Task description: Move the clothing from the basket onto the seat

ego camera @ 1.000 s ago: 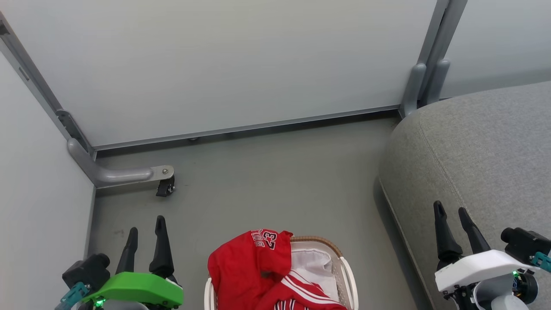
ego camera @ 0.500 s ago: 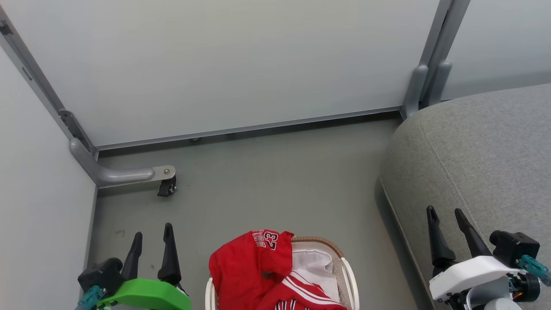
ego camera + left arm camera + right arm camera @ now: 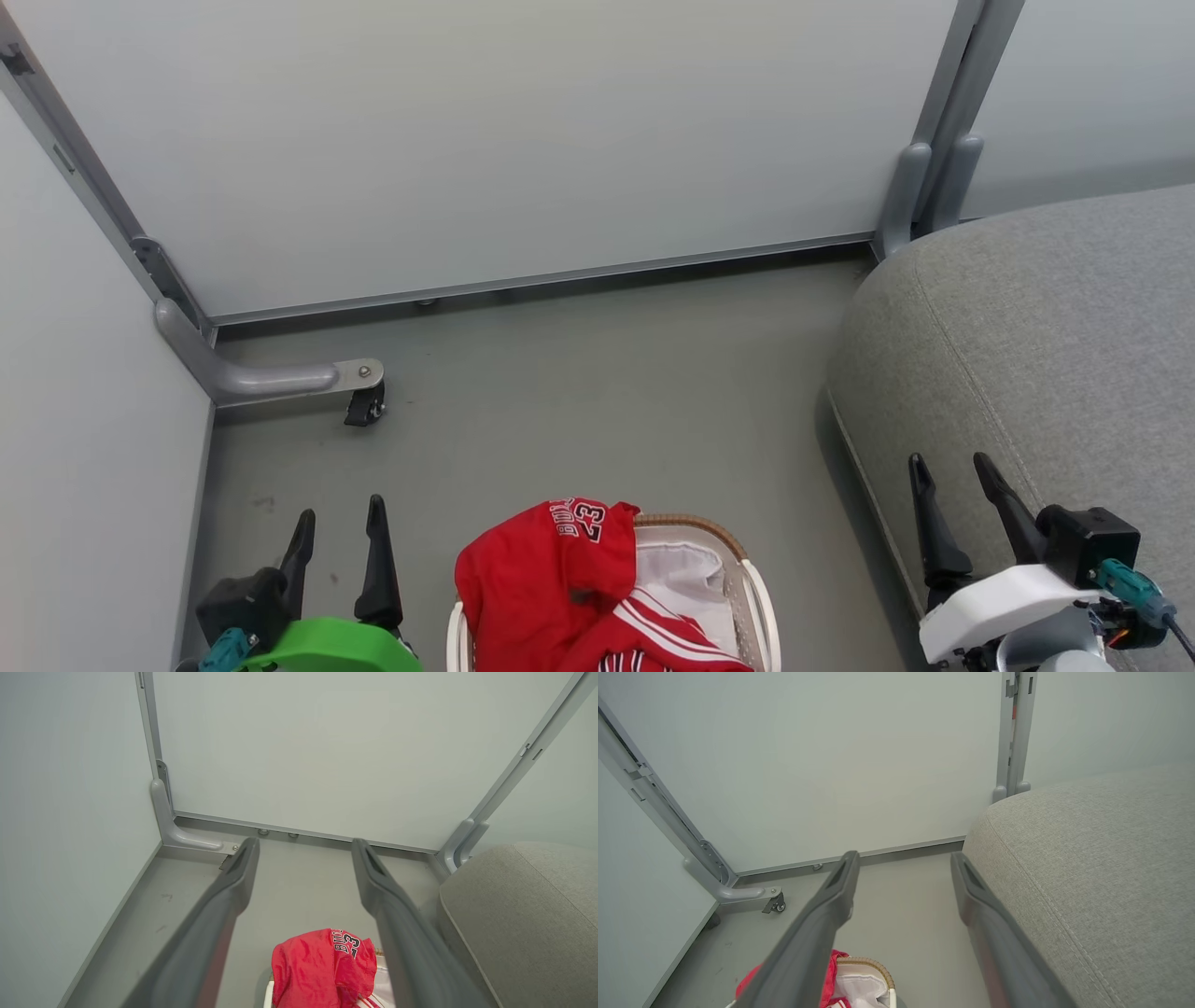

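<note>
You are easing left gripper [image 3: 341, 509] and right gripper [image 3: 948, 460], both spread empty, toward the basket [image 3: 758, 597]; its clothing [image 3: 541, 569] is lying untouched.

My left gripper [image 3: 341, 509] and right gripper [image 3: 949, 460], both spread wide, empty.
Green shell [image 3: 327, 644] on my left wrist, white shell [image 3: 990, 602] on my right; all four dark fingers [image 3: 378, 569] point forward, nothing between them.

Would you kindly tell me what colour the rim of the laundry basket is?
Brown and woven, the rim tops a white basket; it shows best in the head view.
</note>
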Controlling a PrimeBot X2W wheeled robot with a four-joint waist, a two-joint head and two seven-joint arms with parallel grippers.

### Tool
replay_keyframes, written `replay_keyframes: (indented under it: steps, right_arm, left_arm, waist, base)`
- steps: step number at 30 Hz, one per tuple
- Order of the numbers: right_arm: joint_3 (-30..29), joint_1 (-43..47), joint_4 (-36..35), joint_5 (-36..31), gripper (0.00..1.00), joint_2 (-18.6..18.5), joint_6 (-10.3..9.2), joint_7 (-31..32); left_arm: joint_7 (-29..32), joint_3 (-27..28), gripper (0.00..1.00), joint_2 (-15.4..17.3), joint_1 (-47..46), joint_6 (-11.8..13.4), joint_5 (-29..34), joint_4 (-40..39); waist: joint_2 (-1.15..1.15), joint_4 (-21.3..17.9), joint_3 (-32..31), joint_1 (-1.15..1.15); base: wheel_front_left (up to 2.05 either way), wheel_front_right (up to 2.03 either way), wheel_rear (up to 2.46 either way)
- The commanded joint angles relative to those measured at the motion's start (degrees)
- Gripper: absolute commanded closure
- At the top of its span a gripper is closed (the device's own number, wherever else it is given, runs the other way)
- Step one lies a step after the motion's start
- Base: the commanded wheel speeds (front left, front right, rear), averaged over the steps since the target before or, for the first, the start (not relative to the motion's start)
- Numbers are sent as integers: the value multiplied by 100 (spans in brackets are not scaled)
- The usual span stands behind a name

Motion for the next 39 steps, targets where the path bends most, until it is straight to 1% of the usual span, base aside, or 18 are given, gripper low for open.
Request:
replay_keyframes:
  steps: [1,17,30,39]
  right_arm:
    - [15,57,-3,-160,0,-35,1,-60]
    - [74,122,75,-882,0,-45,2,-239]
    - [52,136,163,-1345,0,-53,1,-368]
    - [60,115,184,-1308,0,-52,1,-362]
  left_arm:
    - [-51,-16,0,41,62,12,129,1]
    - [-225,-122,0,45,112,55,694,198]
    - [-365,-217,0,51,140,64,1125,321]
    - [-348,-219,0,50,128,48,1079,380]
  waist:
    - [0,4,0,0]
    - [0,30,-8,0]
    - [0,43,-10,0]
    - [0,37,-4,0]
  base:
    - [0,0,0]
    - [0,0,0]
    - [0,0,0]
    - [0,0,0]
